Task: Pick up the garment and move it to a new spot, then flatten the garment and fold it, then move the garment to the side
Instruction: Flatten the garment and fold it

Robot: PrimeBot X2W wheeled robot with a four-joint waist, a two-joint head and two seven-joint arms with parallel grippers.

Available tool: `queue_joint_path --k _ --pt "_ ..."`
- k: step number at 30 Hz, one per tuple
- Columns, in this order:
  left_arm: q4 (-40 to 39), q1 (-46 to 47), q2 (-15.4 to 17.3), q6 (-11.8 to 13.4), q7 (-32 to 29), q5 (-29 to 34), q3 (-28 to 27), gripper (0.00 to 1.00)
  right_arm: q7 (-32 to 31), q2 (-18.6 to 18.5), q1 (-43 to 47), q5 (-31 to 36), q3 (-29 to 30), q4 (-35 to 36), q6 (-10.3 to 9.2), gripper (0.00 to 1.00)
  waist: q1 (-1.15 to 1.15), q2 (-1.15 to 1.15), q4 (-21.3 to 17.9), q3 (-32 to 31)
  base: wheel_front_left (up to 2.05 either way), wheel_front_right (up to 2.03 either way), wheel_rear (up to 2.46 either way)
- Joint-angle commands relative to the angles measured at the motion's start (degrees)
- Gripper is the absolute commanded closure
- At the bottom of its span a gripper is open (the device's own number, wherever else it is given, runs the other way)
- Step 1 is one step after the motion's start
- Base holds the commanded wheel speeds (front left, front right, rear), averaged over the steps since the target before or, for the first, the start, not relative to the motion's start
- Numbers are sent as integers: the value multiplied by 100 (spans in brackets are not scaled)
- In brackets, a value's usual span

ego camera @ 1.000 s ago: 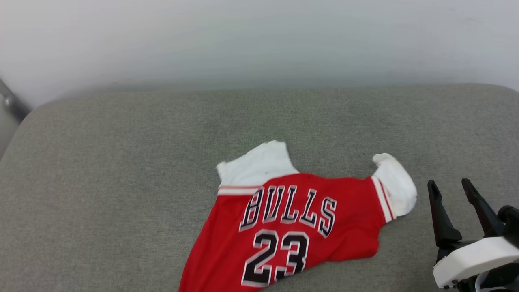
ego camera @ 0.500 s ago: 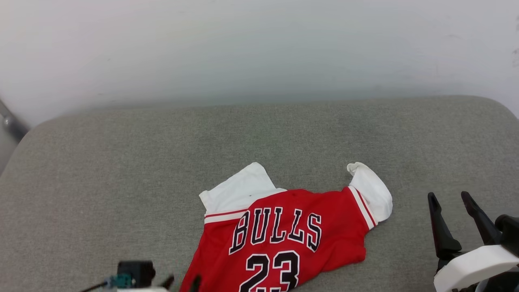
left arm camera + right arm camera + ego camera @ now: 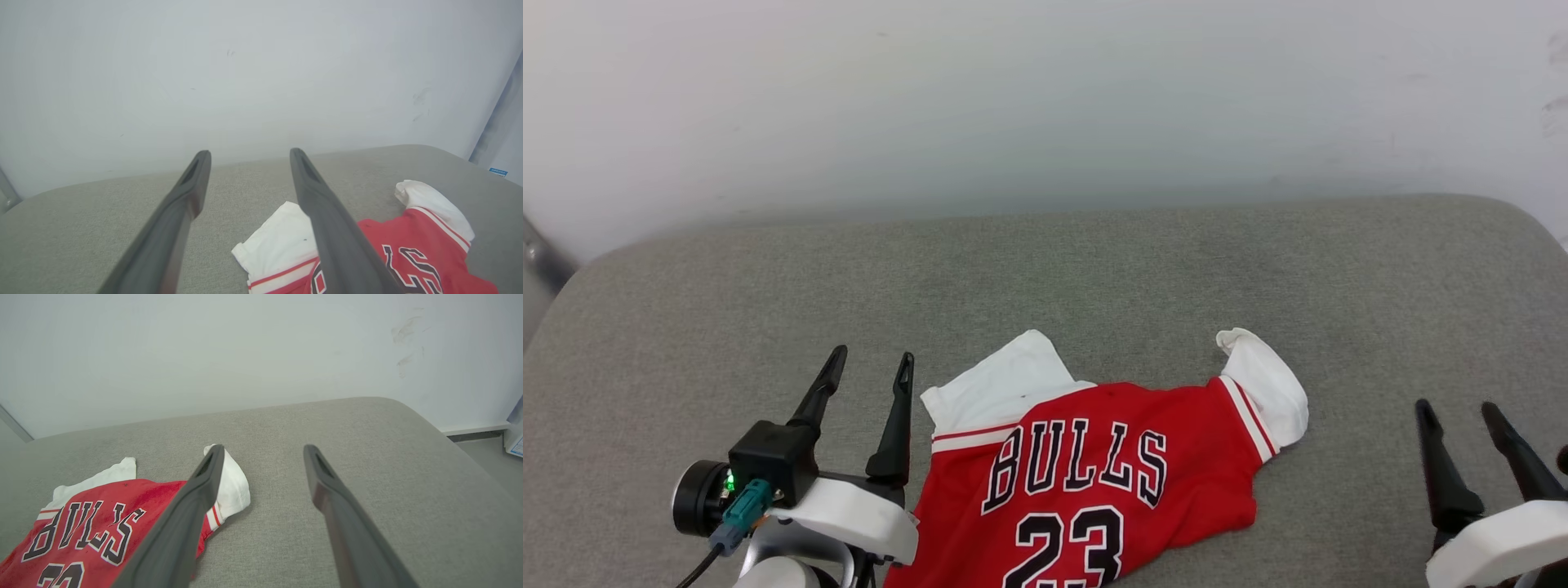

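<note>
Head view: left pincer [image 3: 872, 356] and right pincer [image 3: 1455, 406], both spread wide and holding nothing, flank the garment [image 3: 1094, 457], a limp, wrinkled red jersey with white sleeves at the near edge of the nubby grey padded counter [image 3: 1094, 261]. Open fabric runs to its rounded far corners and the pale wall [image 3: 1045, 98].

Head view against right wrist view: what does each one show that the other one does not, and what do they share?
Head view: the left end effector, open, beside the garment. Right wrist view: floor and baseboard past the cushion's corner. Both: the garment, the cushion, the wall, the open right end effector.
</note>
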State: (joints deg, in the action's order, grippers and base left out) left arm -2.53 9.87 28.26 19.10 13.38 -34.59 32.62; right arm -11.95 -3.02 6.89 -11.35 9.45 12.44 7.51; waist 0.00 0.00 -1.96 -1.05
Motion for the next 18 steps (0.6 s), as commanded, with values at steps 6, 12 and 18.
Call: queue_joint_path --k 6,12,18 --pt "157 -10 -180 89 151 164 -176 0 -467 -25 -219 -303 482 -460 -3 0 0 0 200 87 0 0 0" --pt "198 30 -385 19 180 256 -293 0 -1395 -503 -967 -856 458 -1193 -3 0 0 0 551 377 0 0 0" --pt "211 282 -677 -148 191 436 -316 0 -2734 -1112 -2007 -1224 142 -1928 -3 0 0 0 899 856 0 0 0"
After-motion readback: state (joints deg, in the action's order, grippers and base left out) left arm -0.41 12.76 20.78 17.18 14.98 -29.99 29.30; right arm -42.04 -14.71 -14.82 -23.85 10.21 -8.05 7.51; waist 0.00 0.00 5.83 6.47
